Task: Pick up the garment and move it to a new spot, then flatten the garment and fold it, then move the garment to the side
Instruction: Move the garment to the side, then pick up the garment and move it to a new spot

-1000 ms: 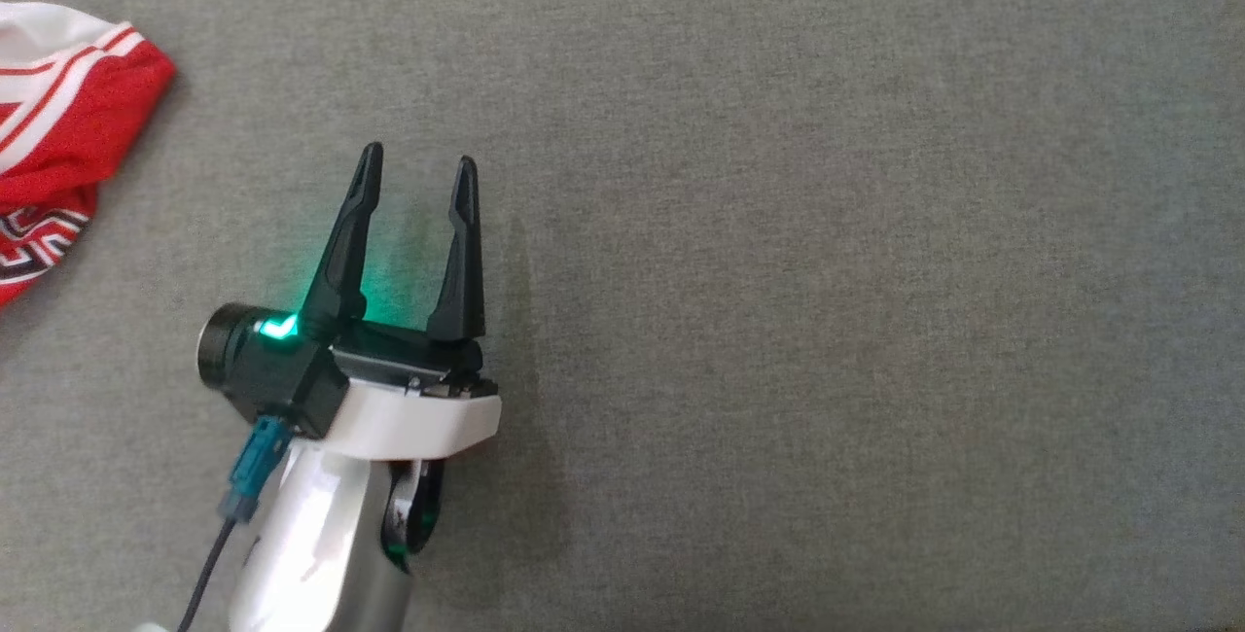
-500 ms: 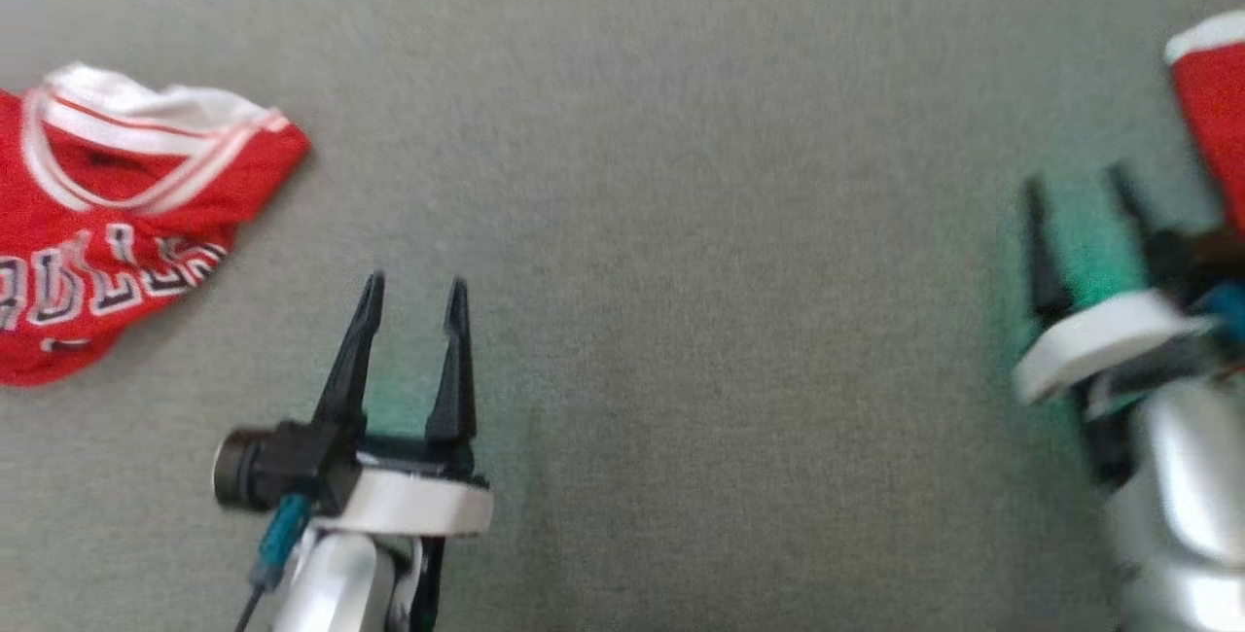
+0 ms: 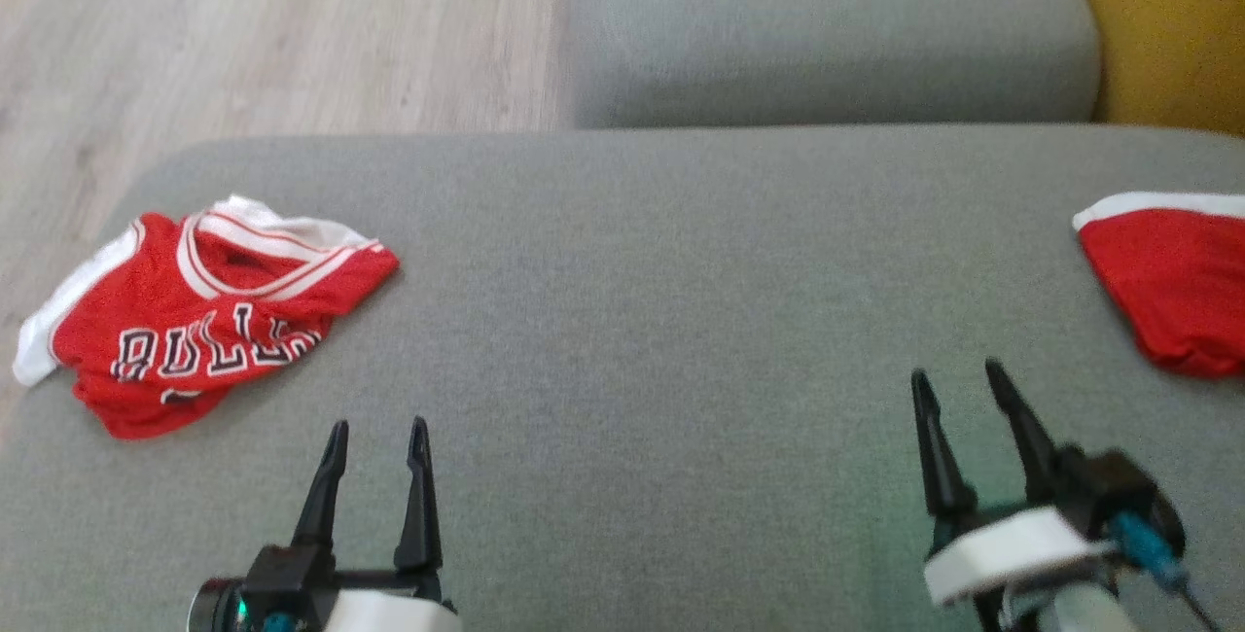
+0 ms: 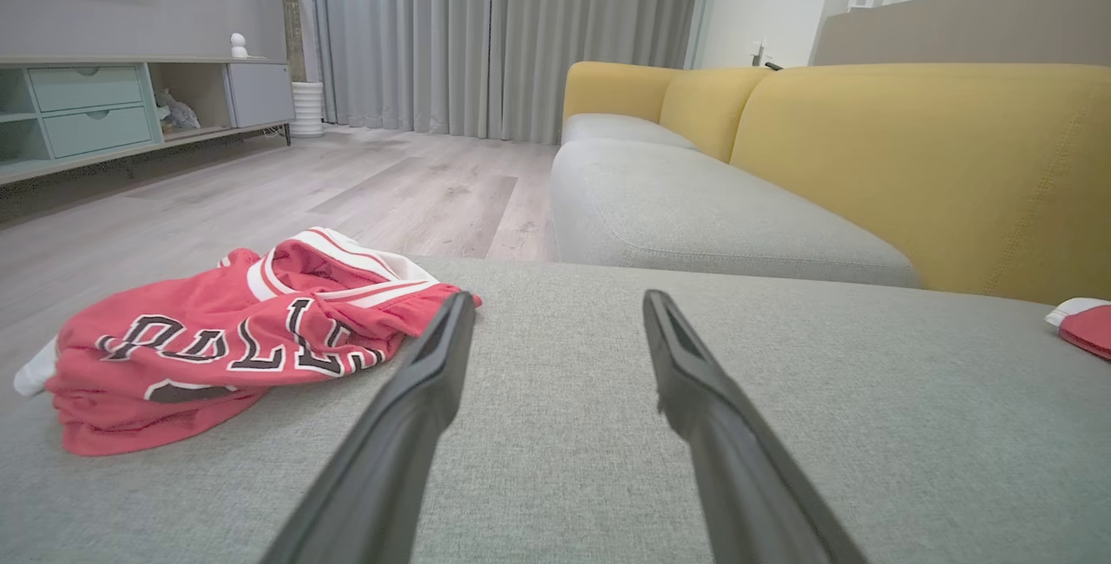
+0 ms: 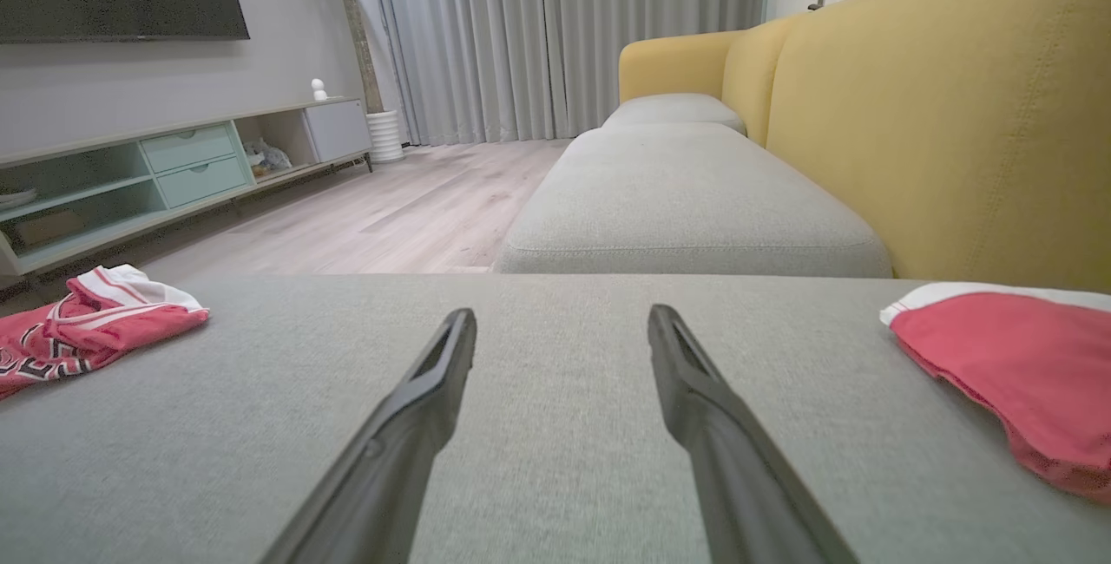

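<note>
A crumpled red jersey garment [image 3: 195,321] with white trim and dark lettering lies at the left end of the grey sofa cushion [image 3: 632,321]. It also appears in the left wrist view [image 4: 217,347] and the right wrist view [image 5: 87,321]. A second red garment [image 3: 1167,282] with a white edge lies at the right end [image 5: 1015,364]. My left gripper [image 3: 377,428] stands open and empty, right of and nearer than the jersey [image 4: 558,297]. My right gripper [image 3: 955,371] stands open and empty, left of and apart from the second garment [image 5: 562,312].
Wooden floor [image 3: 243,29] lies beyond the cushion's far-left edge. Another grey seat cushion [image 3: 827,19] adjoins at the back, with the yellow backrest [image 3: 1167,19] to its right. A low TV cabinet [image 5: 174,165] stands across the room.
The head camera has tilted up, so the whole picture has shifted. My right gripper and the second red garment have come into the view. The left gripper stays open.
</note>
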`<state>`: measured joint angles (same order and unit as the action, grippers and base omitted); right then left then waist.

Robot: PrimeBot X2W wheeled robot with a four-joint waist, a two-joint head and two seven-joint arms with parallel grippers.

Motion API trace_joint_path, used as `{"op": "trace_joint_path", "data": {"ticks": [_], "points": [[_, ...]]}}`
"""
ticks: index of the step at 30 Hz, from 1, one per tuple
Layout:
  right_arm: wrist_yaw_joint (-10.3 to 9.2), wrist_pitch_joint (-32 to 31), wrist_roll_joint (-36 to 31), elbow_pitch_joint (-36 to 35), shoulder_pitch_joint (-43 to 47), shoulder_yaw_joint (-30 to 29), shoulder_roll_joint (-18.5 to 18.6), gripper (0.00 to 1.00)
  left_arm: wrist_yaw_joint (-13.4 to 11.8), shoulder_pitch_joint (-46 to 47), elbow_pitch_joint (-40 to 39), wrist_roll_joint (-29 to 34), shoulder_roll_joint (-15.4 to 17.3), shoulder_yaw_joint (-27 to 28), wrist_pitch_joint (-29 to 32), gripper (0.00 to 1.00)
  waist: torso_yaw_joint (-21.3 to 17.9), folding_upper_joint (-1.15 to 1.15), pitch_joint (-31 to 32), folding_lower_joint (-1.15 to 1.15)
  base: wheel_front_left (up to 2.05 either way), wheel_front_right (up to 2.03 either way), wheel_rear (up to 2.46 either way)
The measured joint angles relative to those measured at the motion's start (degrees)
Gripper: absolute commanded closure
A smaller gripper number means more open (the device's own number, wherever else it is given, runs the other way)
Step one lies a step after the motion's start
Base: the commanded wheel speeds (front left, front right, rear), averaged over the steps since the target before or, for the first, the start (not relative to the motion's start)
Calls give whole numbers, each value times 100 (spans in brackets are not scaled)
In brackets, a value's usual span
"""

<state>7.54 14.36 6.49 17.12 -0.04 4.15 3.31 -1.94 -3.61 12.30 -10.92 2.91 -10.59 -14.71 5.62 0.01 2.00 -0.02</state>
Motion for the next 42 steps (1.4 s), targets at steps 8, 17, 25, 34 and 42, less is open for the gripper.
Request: {"op": "trace_joint_path", "data": {"ticks": [8, 17, 25, 34, 42], "points": [[0, 0, 0, -165, 438, 22, -58, 0, 2, -161, -1, 41, 5, 52, 1, 0, -71, 0, 189, 2, 0, 0, 0], [0, 0, 57, -165, 439, 47, -60, 0, 44, -157, 81, 100, 5, 78, 1, 0, -67, 0, 186, 2, 0, 0, 0], [0, 0, 58, -163, 445, 20, -63, 0, 36, -137, 149, 149, 5, 100, 1, 0, 277, 0, 147, 2, 0, 0, 0], [0, 0, 73, -198, 434, 63, -68, 0, -7, -110, 135, 148, 5, 327, 1, 0, 1302, 0, 48, 2, 0, 0, 0], [0, 0, -70, -190, 171, 164, -74, 0, -168, -128, -41, -23, 5, 754, 1, 0, 2287, 0, -221, 1, 0, 0, 0]]}}
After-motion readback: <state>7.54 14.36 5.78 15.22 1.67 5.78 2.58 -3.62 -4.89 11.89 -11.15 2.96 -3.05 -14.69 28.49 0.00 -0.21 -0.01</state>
